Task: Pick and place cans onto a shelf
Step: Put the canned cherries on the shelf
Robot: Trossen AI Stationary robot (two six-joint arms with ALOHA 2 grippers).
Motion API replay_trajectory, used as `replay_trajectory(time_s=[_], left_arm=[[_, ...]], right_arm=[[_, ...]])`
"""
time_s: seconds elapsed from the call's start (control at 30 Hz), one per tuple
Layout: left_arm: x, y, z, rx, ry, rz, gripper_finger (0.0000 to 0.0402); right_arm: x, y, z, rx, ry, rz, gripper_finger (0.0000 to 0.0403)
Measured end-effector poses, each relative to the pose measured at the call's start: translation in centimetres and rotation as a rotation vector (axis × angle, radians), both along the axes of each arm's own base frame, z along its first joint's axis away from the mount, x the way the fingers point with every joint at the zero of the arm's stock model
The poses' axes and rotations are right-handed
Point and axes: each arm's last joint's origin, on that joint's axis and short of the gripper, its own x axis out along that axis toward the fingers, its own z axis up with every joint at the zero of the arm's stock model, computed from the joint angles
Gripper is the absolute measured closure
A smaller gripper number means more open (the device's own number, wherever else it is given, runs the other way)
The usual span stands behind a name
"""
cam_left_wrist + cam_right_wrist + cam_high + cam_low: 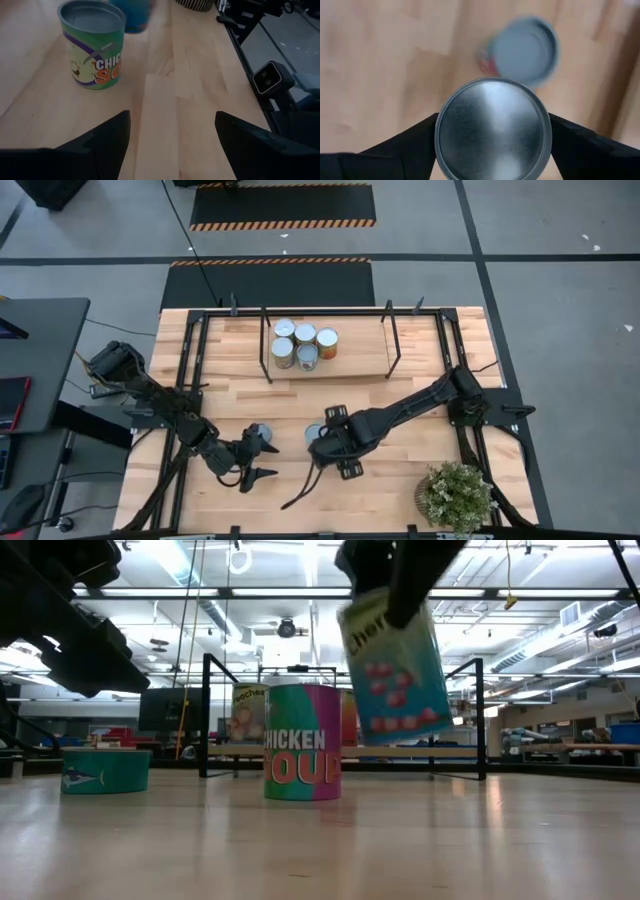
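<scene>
Found the right gripper [320, 442] clenched on a can [390, 670] at lower centre of the high view. Saw that can hanging clear of the desk [385, 480] in the low view, long axis near upright but leaning a little. Judged it ready to carry.

Placed the shelf [355, 345] straight toward the top of the high frame from the held can, well apart, with bare board to the right of the cans already there. Reckoned the right arm the nearer one for that reach.

Found the left gripper [266, 461] released and empty at lower left of centre, just beside a flat teal tin, which stood upright on the desk and apart from the fingers [107, 145].

Counted in the high view:
- five shelf cans [303, 344], bunched left of the shelf's middle
- one soup can on the desk
- one can in the right gripper

Noted also the flat teal tin [105, 770] at left in the low view. Found it from above too, so could settle the total.

Counted one shelf and one plant [455, 495], at lower right.
</scene>
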Motion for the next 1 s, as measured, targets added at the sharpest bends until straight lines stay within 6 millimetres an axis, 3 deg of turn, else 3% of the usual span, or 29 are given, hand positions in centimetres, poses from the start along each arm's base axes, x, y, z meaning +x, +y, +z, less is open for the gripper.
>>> replay_trajectory(time_s=[0.3, 0.67, 0.8, 1.0], left_arm=[[0.0, 0.0, 0.0, 0.021, -0.007, -0.001, 0.0106], [0.1, -0.1, 0.3, 0.033, -0.037, -0.010, 0.0106], [0.1, -0.1, 0.3, 0.025, -0.035, -0.009, 0.0106], [0.2, 0.1, 0.3, 0.027, -0.035, 0.002, 0.0106]], right_arm=[[0.7, -4.6, 0.5, -0.058, 0.043, -0.055, 0.0071], [0.7, -12.5, 3.0, -0.085, -0.040, -0.197, 0.0070], [-1.2, -14.6, 3.1, -0.062, -0.119, -0.238, 0.0070], [-4.4, -17.1, 1.1, -0.015, -0.293, -0.273, 0.0069]])
